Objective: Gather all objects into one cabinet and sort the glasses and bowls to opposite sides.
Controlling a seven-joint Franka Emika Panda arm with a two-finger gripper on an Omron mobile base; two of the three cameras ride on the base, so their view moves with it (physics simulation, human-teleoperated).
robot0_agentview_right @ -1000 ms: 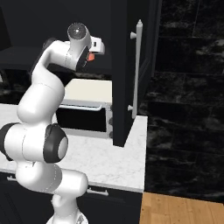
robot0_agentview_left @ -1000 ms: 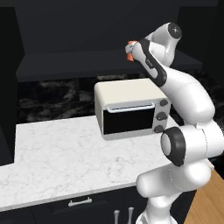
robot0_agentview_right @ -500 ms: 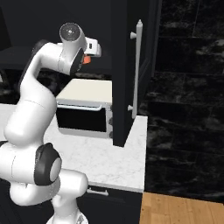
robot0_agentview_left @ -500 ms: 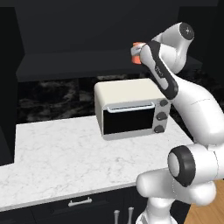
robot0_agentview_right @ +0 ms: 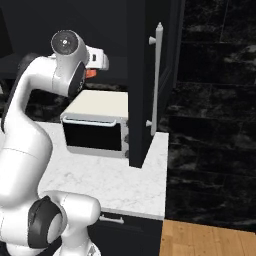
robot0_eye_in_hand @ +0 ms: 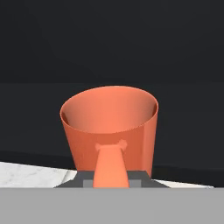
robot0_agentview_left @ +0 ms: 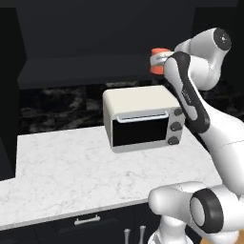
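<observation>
While carried | orange mug (robot0_eye_in_hand: 109,131) was held by its handle in the closed gripper (robot0_agentview_left: 159,62), high above the toaster oven (robot0_agentview_left: 143,116), near the cabinet (robot0_agentview_right: 150,75) | placement and sorting judged undone.

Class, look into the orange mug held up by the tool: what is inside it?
The orange mug looks empty: bare orange inner wall shows. Its bottom is hidden by the near wall and the handle.

a kitchen — white marble counter (robot0_agentview_left: 62,167), cream toaster oven (robot0_agentview_left: 143,119), black cabinet door (robot0_agentview_right: 145,80) — simulated.
</observation>
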